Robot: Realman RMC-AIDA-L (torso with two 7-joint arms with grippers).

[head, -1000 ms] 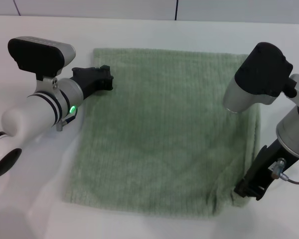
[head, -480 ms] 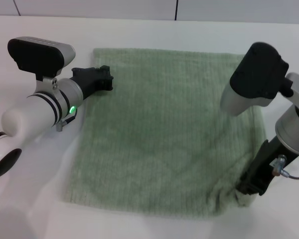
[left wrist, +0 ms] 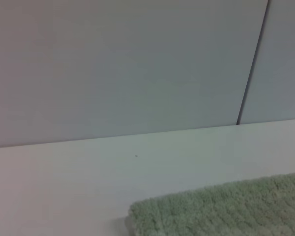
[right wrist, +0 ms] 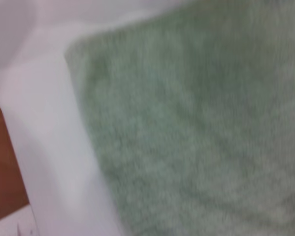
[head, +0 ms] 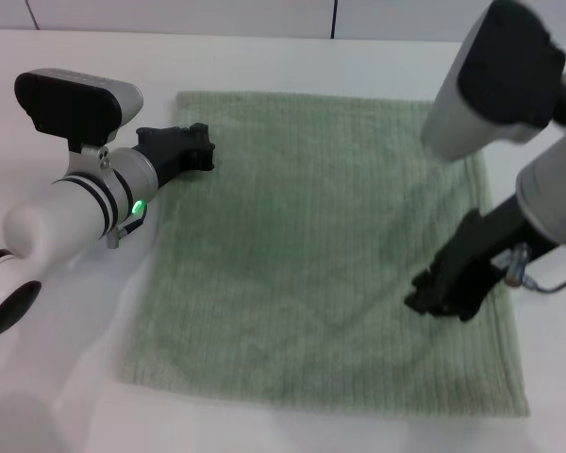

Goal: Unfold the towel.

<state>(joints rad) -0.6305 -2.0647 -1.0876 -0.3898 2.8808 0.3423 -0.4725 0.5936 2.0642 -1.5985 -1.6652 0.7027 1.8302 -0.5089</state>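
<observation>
The towel (head: 311, 255) lies spread flat on the white table (head: 66, 377), pale green and ribbed, with all of its corners down. My left gripper (head: 200, 146) rests at the towel's far left edge, near that corner. My right gripper (head: 441, 298) hangs open above the towel's right part, holding nothing, with the near right corner lying free below it. In the left wrist view a fluffy towel edge (left wrist: 226, 211) shows on the table. The right wrist view looks down on one towel corner (right wrist: 196, 123).
A pale wall (head: 170, 14) closes off the far side of the table. The right wrist view shows the table's edge with brown floor (right wrist: 5, 172) beyond it. White tabletop surrounds the towel on every side.
My right gripper let go of the near right corner, then rose and moved left over the cloth. That bunched corner now lies flat and farther out. The left arm stayed still.
</observation>
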